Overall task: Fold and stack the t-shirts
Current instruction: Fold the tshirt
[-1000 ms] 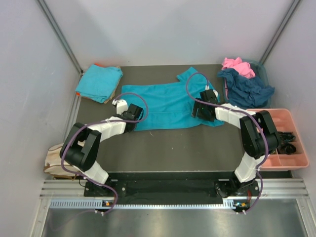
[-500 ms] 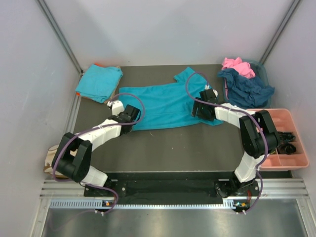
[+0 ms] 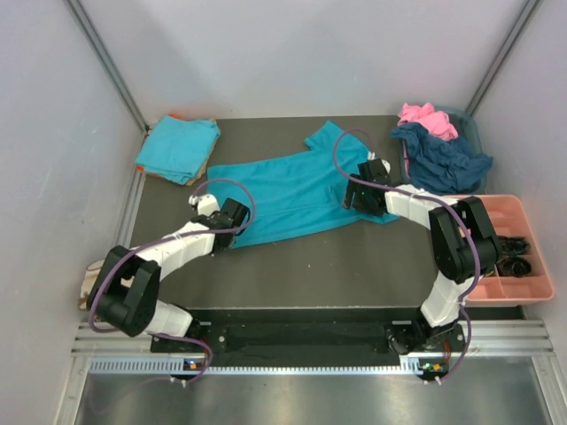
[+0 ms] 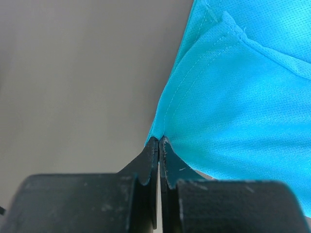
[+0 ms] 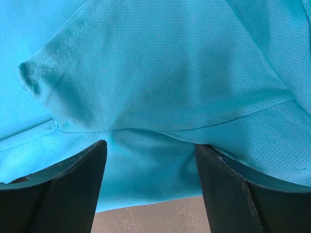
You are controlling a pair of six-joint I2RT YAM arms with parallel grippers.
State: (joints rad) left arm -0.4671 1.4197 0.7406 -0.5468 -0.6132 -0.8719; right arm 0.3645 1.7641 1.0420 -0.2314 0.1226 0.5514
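Note:
A teal t-shirt (image 3: 297, 186) lies spread and skewed across the middle of the table. My left gripper (image 3: 237, 220) is shut on its near-left hem corner; in the left wrist view the jaws (image 4: 159, 141) pinch the stitched corner of the cloth (image 4: 243, 111). My right gripper (image 3: 354, 200) rests on the shirt's right side, open. In the right wrist view its gripper (image 5: 150, 144) straddles a raised fold of teal cloth (image 5: 155, 73) without closing on it. A folded teal t-shirt (image 3: 179, 147) sits at the back left. A pink t-shirt (image 3: 425, 116) and a navy t-shirt (image 3: 443, 159) are heaped at the back right.
A pink compartment tray (image 3: 523, 285) holding dark items stands at the right edge. The heaped shirts lie in a bin (image 3: 469, 126). A beige object (image 3: 99, 285) lies off the table's left side. Grey walls close in the left, back and right.
My left gripper has pulled the shirt's corner toward the near side, and the shirt's left part has slid and skewed that way. The right gripper has barely moved.

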